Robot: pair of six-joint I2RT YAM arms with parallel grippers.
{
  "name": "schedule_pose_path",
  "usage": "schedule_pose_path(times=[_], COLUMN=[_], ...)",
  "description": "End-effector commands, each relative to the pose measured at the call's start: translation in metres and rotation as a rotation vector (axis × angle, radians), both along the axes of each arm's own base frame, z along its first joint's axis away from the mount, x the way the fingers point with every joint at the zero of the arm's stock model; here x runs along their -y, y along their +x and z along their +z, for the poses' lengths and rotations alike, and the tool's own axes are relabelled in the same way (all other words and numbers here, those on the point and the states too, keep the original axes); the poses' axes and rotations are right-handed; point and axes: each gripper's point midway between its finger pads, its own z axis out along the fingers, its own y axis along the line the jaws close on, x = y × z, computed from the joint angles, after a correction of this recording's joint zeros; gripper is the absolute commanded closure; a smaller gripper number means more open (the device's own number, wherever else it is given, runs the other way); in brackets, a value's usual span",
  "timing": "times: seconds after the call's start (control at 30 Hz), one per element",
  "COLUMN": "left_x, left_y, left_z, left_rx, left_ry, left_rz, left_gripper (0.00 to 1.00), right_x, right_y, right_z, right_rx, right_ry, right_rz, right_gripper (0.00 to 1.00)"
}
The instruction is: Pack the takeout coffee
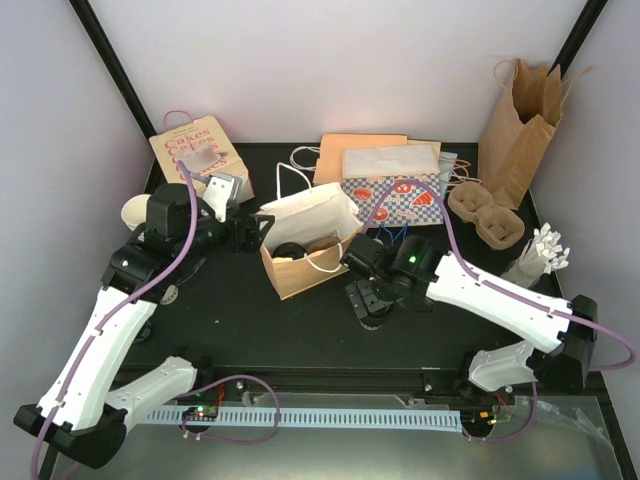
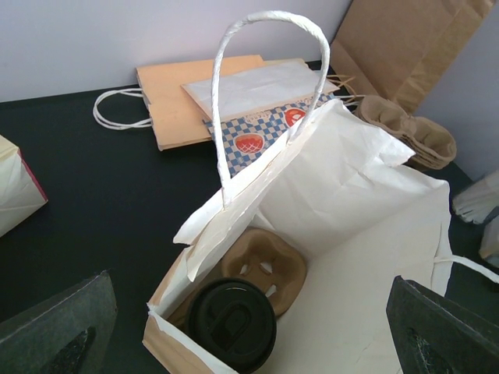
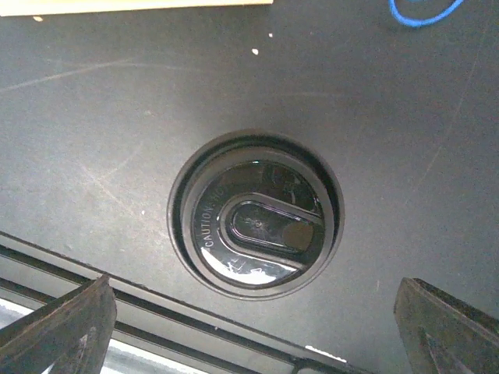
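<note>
The takeout coffee (image 2: 231, 323), a cup with a round black lid, stands in a brown pulp carrier (image 2: 269, 265) inside an open white-lined paper bag (image 2: 366, 195). In the top view the bag (image 1: 310, 215) stands at the table's middle with the lid (image 1: 290, 250) showing inside. My left gripper (image 2: 249, 343) is open and empty, just above the bag's left mouth (image 1: 245, 232). My right gripper (image 3: 256, 335) is open and empty, right of the bag (image 1: 366, 298), hovering over a loose black lid (image 3: 256, 224) on the table. Whether a cup sits under that lid is hidden.
A "Cakes" bag (image 1: 195, 150) stands at the back left, with a cream cup (image 1: 135, 212) beside it. Flat paper bags (image 1: 365, 155) and a checked bag (image 1: 395, 195) lie behind. A tall brown bag (image 1: 520, 125), a spare carrier (image 1: 485, 215) and white stacked items (image 1: 540, 255) are at the right.
</note>
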Motion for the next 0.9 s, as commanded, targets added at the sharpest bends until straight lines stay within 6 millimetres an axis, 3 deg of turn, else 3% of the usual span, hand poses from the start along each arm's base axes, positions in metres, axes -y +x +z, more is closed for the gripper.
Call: schedule_pose_path(times=[0.0, 0.23, 0.33, 0.5, 0.87], left_x=[-0.003, -0.003, -0.002, -0.001, -0.006], left_y=[-0.005, -0.007, -0.007, -0.008, -0.009], left_z=[0.009, 0.010, 0.011, 0.010, 0.008], left_rx=[0.027, 0.035, 0.043, 0.047, 0.067], left_ry=[-0.019, -0.019, -0.025, -0.024, -0.001], left_rz=[-0.001, -0.005, -0.011, -0.018, -0.009], left_gripper=[0.02, 0.02, 0.02, 0.02, 0.02], right_x=[0.003, 0.013, 0.008, 0.008, 0.004], right_y=[-0.008, 0.007, 0.007, 0.001, 0.003], right_z=[-0.011, -0.005, -0.004, -0.015, -0.021], right_rx=[-0.097, -0.137, -0.175, -0.250, -0.266], right_ry=[-0.037, 0.032, 0.073, 0.008, -0.008], right_rz=[-0.008, -0.245, -0.316, -0.355, -0.397], right_gripper=[0.00, 0.02, 0.00, 0.00, 0.04])
